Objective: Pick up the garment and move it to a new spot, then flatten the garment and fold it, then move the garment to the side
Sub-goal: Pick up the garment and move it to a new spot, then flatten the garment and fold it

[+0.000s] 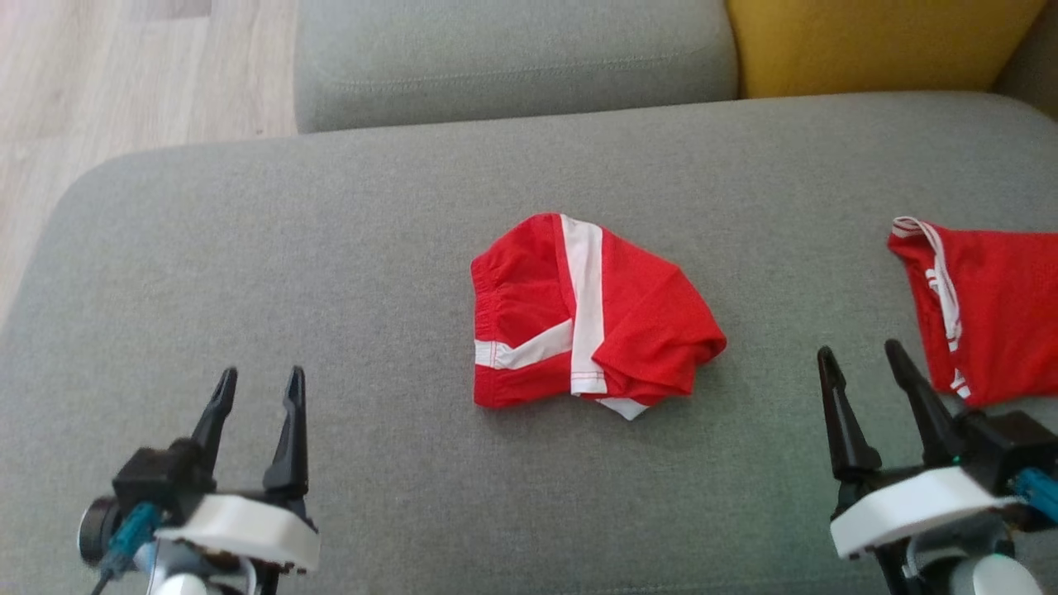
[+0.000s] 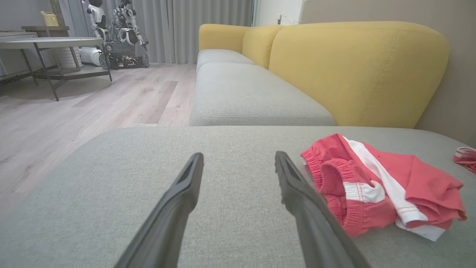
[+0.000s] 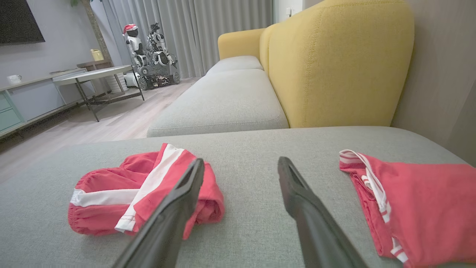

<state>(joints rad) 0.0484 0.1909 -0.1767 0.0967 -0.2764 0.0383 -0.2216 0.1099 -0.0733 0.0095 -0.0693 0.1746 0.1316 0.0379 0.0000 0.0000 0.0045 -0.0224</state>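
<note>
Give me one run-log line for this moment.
left pincer open | right pincer open | shorts bunched on grey cushion, untouched | second red garment at right

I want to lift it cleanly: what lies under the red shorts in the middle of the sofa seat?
The grey seat cushion shows all around the garment, and a white layer peeks out beneath its near edge. Whatever else lies below the bunched fabric is covered.

Bunched-up shorts (image 1: 591,318) are lying mid-way across a sofa seat cushion (image 1: 331,248). A second garment (image 1: 992,314) is lying well apart to their right. The left gripper (image 1: 260,376) is hovering at front left, the right gripper (image 1: 860,351) at front right, just beside the second garment. Another seat cushion (image 1: 512,58) and a back cushion (image 1: 876,41) are sitting behind, with floor (image 1: 124,74) lying to the left.
</note>
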